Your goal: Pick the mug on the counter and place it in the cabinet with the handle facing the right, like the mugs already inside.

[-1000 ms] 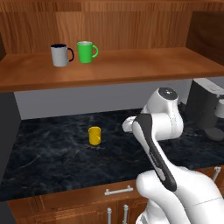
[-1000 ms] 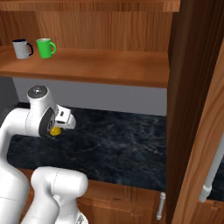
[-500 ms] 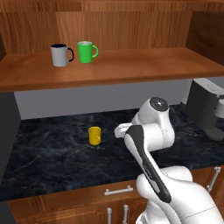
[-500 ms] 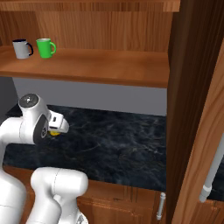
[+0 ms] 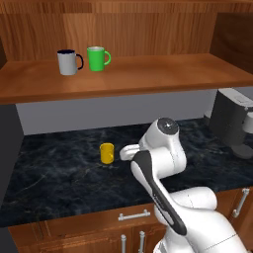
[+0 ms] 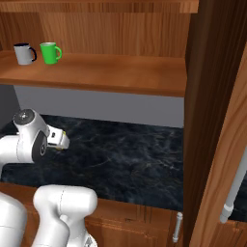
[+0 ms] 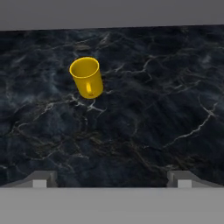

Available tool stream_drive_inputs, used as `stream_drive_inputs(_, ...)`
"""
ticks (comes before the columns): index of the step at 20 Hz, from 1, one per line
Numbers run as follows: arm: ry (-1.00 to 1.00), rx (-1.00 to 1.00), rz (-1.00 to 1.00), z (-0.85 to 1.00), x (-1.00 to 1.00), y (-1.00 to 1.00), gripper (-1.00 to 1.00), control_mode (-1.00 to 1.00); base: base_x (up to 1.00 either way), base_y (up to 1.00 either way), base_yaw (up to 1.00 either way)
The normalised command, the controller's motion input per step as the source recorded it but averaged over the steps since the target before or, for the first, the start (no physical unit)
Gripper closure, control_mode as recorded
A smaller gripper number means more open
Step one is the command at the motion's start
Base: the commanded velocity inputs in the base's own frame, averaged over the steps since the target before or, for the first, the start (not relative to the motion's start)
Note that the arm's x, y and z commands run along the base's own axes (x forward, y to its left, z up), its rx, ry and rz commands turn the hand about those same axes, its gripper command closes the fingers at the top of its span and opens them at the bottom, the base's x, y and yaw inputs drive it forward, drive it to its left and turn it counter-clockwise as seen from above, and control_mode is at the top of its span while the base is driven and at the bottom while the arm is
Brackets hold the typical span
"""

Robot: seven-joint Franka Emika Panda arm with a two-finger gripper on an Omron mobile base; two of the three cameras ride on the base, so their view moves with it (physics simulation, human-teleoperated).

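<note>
Yellow mug point(image 7: 86, 77) standing upright on the black counter point(image 5: 59, 173), open end up, its handle point(image 7: 89, 89) turned toward the hand camera. Gripper point(image 7: 112, 179) above the counter, well apart from the mug; its 2 fingertips point(image 7: 40, 179) stand wide apart with nothing between them. In the left base view the mug point(image 5: 107, 153) sits just left of the arm's hand. On the cabinet point(image 5: 148, 74) shelf above, 2 mugs stand side by side: a grey mug point(image 5: 67, 62) and a green mug point(image 5: 97, 58), handles pointing right.
</note>
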Motion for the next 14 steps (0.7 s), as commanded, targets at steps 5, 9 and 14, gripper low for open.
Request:
stream_drive_inputs(5,0.00,0.00,0.00,-0.21,0.06,0.16,-1.00,-1.00,0.00,0.00,0.00)
stream_drive_inputs(9,0.00,0.00,0.00,-0.16,0.13,0.11,-1.00,-1.00,0.00,0.00,0.00)
stream_drive_inputs(14,0.00,0.01,0.00,-0.13,0.22,0.10,-1.00,-1.00,0.00,0.00,0.00)
